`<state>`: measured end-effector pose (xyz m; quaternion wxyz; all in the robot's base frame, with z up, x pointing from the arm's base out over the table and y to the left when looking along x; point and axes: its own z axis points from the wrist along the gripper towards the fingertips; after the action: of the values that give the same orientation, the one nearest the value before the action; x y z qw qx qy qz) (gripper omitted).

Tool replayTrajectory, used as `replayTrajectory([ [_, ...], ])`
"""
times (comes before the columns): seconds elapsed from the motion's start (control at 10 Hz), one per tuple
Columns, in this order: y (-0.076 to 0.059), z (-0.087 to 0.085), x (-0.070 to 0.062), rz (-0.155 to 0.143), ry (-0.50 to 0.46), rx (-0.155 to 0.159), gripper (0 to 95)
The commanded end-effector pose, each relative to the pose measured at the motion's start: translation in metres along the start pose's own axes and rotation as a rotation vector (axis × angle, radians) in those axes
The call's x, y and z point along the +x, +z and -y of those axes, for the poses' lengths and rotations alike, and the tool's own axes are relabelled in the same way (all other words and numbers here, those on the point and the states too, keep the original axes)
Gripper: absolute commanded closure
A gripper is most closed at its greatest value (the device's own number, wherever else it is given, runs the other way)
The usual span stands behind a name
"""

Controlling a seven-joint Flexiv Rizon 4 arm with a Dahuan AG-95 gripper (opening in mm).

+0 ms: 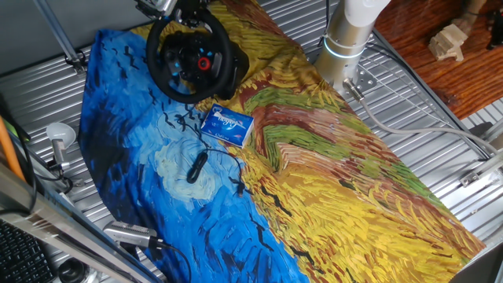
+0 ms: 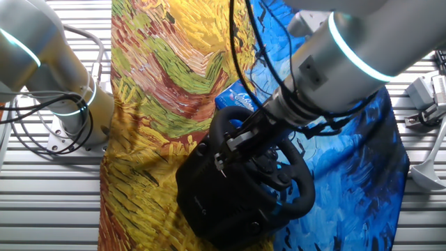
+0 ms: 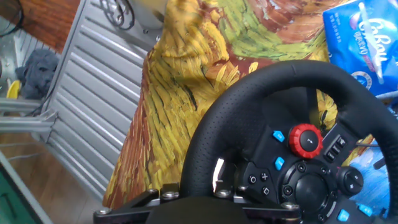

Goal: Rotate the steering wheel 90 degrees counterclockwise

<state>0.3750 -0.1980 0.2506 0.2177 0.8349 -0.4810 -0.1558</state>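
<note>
Jaws straddle the steering wheel [image 3: 273,118] rim at its edge.

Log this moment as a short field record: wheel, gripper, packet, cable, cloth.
wheel: black wheel, red knob on hub, at one end of the cloth
gripper: gripper at the wheel rim; grip unclear
packet: blue packet on the cloth beside the wheel
cable: black cable loose near the packet
cloth: painted cloth, blue and yellow

White script lettering is seen on the blue packet [image 3: 364,37]; it cannot be read with certainty; no other text is legible.
</note>
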Motion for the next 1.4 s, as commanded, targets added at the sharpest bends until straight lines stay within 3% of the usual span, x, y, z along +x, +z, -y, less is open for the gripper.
replayTrajectory([
  [0.1,0.0001,-0.0009,0.002,-0.011,-0.002,-0.01,95.0],
  [0.3,-0.0056,0.0009,0.0032,-0.04,-0.015,-0.017,95.0],
  [0.6,-0.0028,0.0017,0.0053,-0.065,-0.024,-0.028,95.0],
  [0.8,-0.0043,-0.0004,0.0074,-0.097,-0.035,-0.05,95.0],
  [1.0,-0.0036,-0.0005,0.0081,-0.123,-0.039,-0.043,95.0],
  [1.2,-0.0017,-0.0011,0.0105,-0.126,-0.05,-0.041,95.0],
  [1.4,-0.0048,-0.0003,0.0112,-0.149,-0.091,-0.017,95.0],
])
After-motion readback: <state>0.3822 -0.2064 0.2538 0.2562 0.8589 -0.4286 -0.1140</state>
